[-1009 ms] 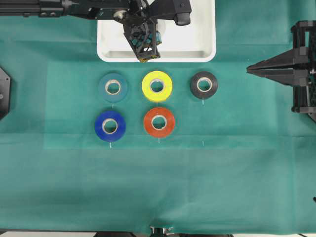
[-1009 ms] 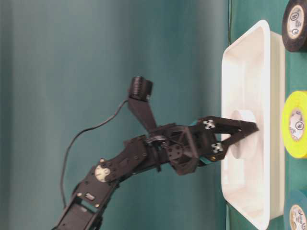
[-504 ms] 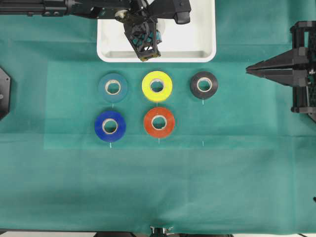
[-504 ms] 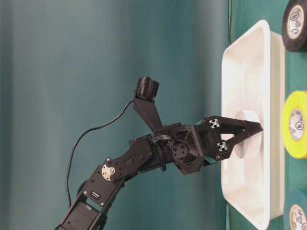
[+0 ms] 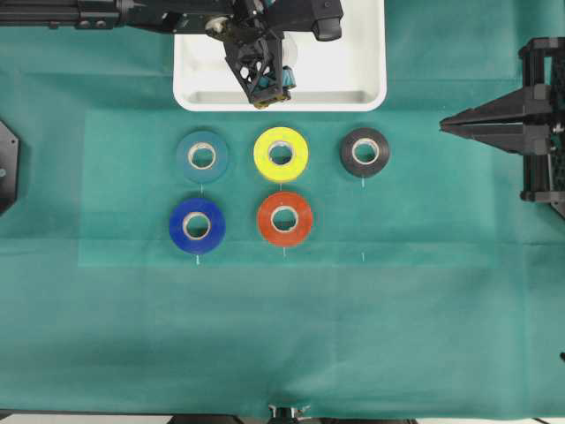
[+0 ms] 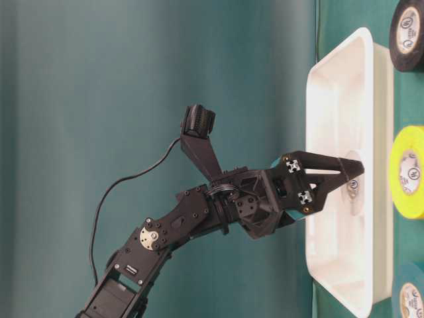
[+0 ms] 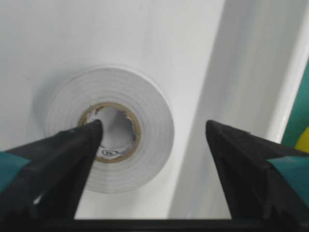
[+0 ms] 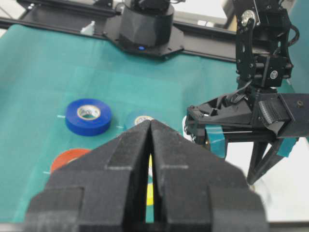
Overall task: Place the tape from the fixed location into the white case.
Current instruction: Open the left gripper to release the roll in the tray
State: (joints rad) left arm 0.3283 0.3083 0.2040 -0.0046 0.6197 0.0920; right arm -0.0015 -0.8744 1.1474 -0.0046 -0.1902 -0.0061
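Change since a second ago: left claw [image 7: 153, 140] fingers, then closed on the tape, now stand spread; arm otherwise about where it was, over the white case.
Left claw: wide open, holding nothing; one finger tip [image 7: 91, 133] overlaps the roll's core in the left wrist view, the other finger stands clear of the roll's outer side; whether the first finger touches the roll cannot be told.
Tape [image 7: 110, 129]: white roll, pale cardboard core, lying flat on the floor of the white case, near the case wall that faces the other rolls; in the overhead view mostly hidden under the claw [image 5: 261, 78].
White case [image 5: 362, 71]: shallow white tray at the far edge of the surface, about midway along it.
Right claw [image 8: 149, 145]: fingers pressed together, nothing between them; parked at the right edge of the surface [image 5: 481, 124].
Surface [image 5: 353, 336]: covered in green cloth.
Other rolls, row nearer the case: teal [image 5: 201, 156], yellow [image 5: 281, 154], black [image 5: 365, 152].
Other rolls, second row: blue [image 5: 197, 225], orange [image 5: 284, 218].
Spacing: all five rolls flat, apart from one another, outside the case.
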